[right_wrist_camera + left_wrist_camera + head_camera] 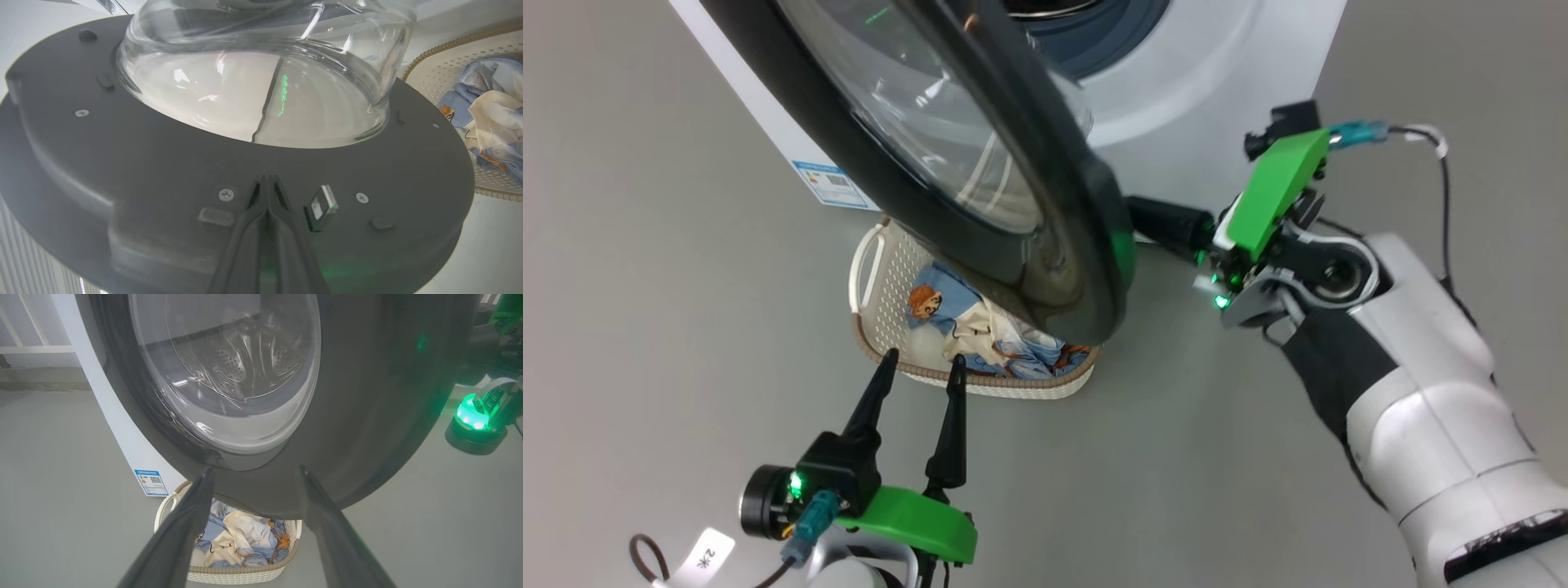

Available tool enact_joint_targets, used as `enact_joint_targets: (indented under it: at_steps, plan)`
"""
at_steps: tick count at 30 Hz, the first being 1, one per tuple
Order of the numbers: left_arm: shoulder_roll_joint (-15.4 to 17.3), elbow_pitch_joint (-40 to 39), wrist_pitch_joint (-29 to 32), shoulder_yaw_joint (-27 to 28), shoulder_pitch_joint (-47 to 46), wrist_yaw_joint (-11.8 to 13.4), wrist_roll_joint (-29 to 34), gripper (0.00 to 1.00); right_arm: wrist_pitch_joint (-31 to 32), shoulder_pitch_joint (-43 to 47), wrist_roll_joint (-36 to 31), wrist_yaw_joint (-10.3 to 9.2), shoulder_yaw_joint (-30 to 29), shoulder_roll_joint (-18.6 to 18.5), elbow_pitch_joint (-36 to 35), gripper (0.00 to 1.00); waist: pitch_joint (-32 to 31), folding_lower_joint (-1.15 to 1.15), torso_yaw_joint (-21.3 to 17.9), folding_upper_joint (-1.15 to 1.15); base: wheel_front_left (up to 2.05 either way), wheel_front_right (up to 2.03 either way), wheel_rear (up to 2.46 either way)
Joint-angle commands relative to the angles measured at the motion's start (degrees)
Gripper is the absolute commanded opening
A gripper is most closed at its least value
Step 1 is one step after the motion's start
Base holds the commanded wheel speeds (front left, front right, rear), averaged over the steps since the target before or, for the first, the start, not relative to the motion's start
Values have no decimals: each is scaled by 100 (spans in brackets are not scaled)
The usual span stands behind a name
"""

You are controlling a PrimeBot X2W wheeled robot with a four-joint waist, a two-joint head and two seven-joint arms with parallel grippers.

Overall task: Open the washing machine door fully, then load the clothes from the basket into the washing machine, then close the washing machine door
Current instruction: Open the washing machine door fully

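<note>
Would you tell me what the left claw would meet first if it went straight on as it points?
Probably the washing machine door, whose black lower rim shows in the gap of the open left claw; the basket of clothes sits just below, depth unclear.

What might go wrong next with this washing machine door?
The shut right gripper seems to press the round black-rimmed glass washing machine door with its tips alone; they may slip. The open left gripper hovers near the door's lower rim, by the cream-white perforated plastic basket; the door might strike it.

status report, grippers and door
Left gripper open, empty, by the basket. Right gripper shut, tips at the washing machine door. Door overhangs the clothes.
</note>
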Motion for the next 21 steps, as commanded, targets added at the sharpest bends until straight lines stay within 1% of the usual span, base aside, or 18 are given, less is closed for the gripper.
enact_joint_targets:
  at_steps: [1,4,5,6,10,12,21]
  plan:
    - [96,-92,-36,207,16,-17,68,100,-40,146,106,10,240,210,-235,0,-33,0,-1,0,0,0,0]
    - [96,-90,-36,206,35,-23,82,100,-101,293,268,10,555,210,-373,0,-62,0,3,0,0,0,0]
    - [96,-90,-36,206,35,-23,82,100,-101,293,268,10,555,210,-373,0,-62,0,3,0,0,0,0]
    - [96,-90,-36,207,52,-31,97,100,-142,375,413,10,728,210,-465,0,-81,0,3,0,0,0,0]
    - [96,-83,-36,227,67,-41,127,100,-216,449,648,10,959,210,-587,0,-107,0,1,0,0,0,0]
    - [96,-84,-36,254,81,-51,154,100,-291,492,833,10,1198,210,-694,0,-129,0,-1,0,0,0,0]
    - [96,-104,-36,325,96,-54,170,100,-484,493,1304,10,1760,210,-856,0,-112,0,-17,0,0,0,0]
